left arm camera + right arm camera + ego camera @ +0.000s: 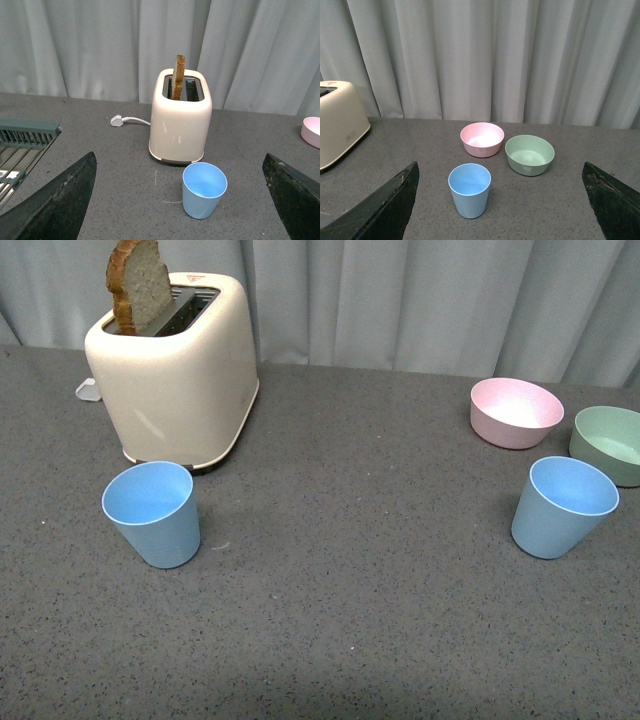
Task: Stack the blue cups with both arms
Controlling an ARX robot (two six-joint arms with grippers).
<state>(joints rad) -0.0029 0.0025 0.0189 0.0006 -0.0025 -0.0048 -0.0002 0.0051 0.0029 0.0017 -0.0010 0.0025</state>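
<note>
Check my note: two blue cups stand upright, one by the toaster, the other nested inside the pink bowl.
One slip: the second blue cup is not inside the pink bowl; it stands upright on the table, nearer the robot and apart from it, as the front view shows. The first blue cup does stand upright by the toaster.
</note>
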